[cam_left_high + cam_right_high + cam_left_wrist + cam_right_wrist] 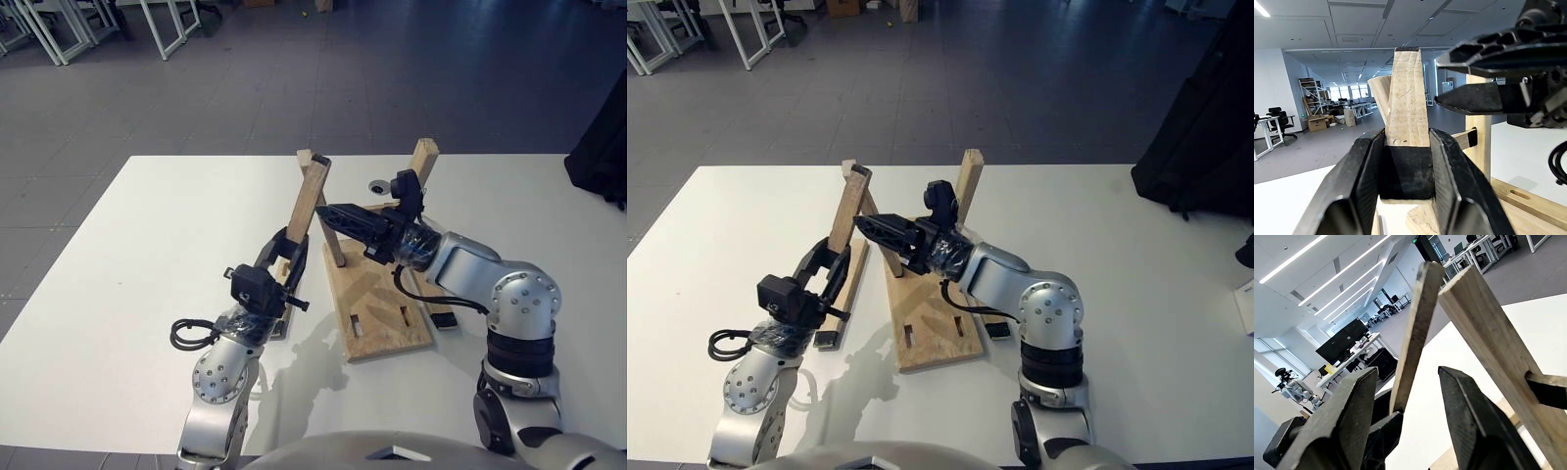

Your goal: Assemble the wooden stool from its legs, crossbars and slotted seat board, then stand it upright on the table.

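— Clamping the lower part of a pale wooden crossbar (1406,98) between the black fingers (1369,181) of the left gripper (292,247), holding it tilted up off a white rectangular table (118,255).

— And holding the right gripper (331,217) spread open just beside that crossbar's middle, gripping nothing?

— Looking that way; not telling whether straddling it or merely alongside. Judging the job roughly midway: leaving the light slotted plywood seat board (382,308) lying flat near the table's middle, with wooden legs (424,162) sticking up at its far end.

— Sitting properly in their slots?

— Not showing. Spotting what looks like a crossbar (1463,141) meeting one of them. Still needing the held crossbar slotted in, remaining bars fitted, everything turned over and stood upright.

— And working around what else?

— Sharing the tabletop with a round cable hole (378,185) beyond the board and a black looped cable (188,335) by the left arm. Looking out past it onto grey floor (392,78), white-framed desks (167,24) far off, something black and draped (600,147) at the right edge.
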